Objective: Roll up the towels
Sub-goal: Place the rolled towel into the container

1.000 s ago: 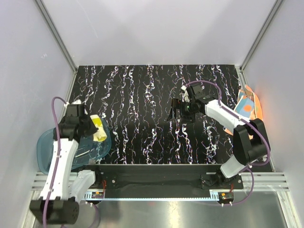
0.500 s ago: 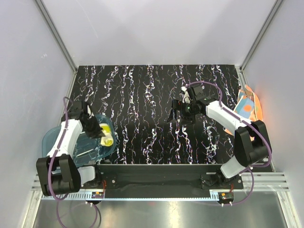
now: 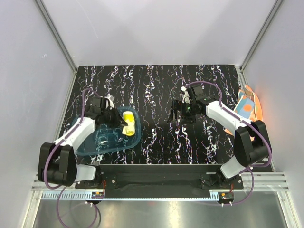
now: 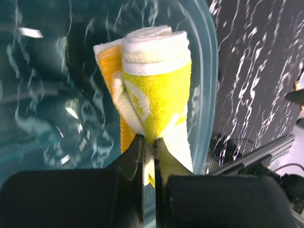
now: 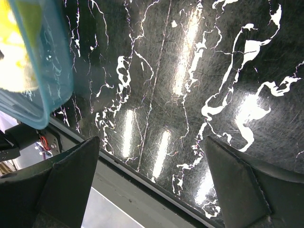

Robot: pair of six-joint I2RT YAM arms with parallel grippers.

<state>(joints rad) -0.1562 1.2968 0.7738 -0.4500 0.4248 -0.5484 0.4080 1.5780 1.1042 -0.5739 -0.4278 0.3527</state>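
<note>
Black marbled table [image 3: 152, 80] between pale grey walls, and all the action is on its left side. The blue tray [image 3: 92, 145] now sits on the table by the near-left corner. A second ago it hung out past the left edge, so it has slid in to the right along with the arm.

The left gripper [image 3: 118, 118] has swung in with it, jaws pinched almost together on the yellow towel [image 4: 159, 90]. The wrist view shows a tight, finished roll clamped at its lower end, just inside the tray's right rim. Whether it rests on the tray floor or hangs just above, I can't tell. My read is that this towel is rolled and about to be dropped off, with only the release to come.

Right of the table's middle, the right gripper [image 3: 176, 111] hovers exactly where it was a second ago. Its jaws are spread wide with nothing between them, just bare marble below in its own view.

Over at the right edge, the orange towel [image 3: 248, 105] with its blue patches lies against the wall. It looks unrolled, well apart from both grippers, and it hasn't budged. So the job is half done at best, with that cloth waiting its turn.
</note>
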